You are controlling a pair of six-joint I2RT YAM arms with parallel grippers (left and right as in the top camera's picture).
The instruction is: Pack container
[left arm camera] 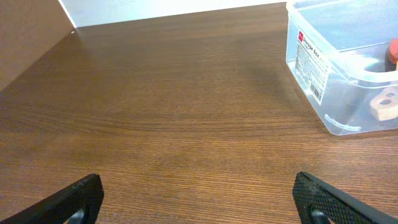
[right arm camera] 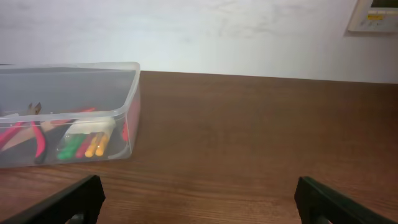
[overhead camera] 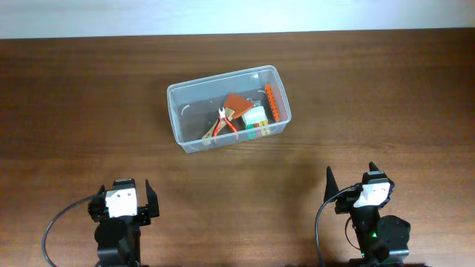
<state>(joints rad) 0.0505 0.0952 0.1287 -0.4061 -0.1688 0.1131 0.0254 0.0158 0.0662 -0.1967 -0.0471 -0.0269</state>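
The clear plastic container (overhead camera: pixel 185 96) stands on the wood table at centre back. Inside it lie red-handled pliers (overhead camera: pixel 224 124), an orange strip (overhead camera: pixel 273 103), a brown pad (overhead camera: pixel 236 104), a white block (overhead camera: pixel 255 116) and small coloured bits. It also shows in the left wrist view (left arm camera: pixel 311 62) at the right and in the right wrist view (right arm camera: pixel 93 74) at the left. My left gripper (left arm camera: pixel 199 199) is open and empty near the front left edge. My right gripper (right arm camera: pixel 199 199) is open and empty near the front right edge. Both are well short of the container.
A white wall runs along the table's far edge (overhead camera: pixel 237 33). A brown panel (left arm camera: pixel 25 31) stands at the left in the left wrist view. A wall plate (right arm camera: pixel 373 15) is at the upper right in the right wrist view.
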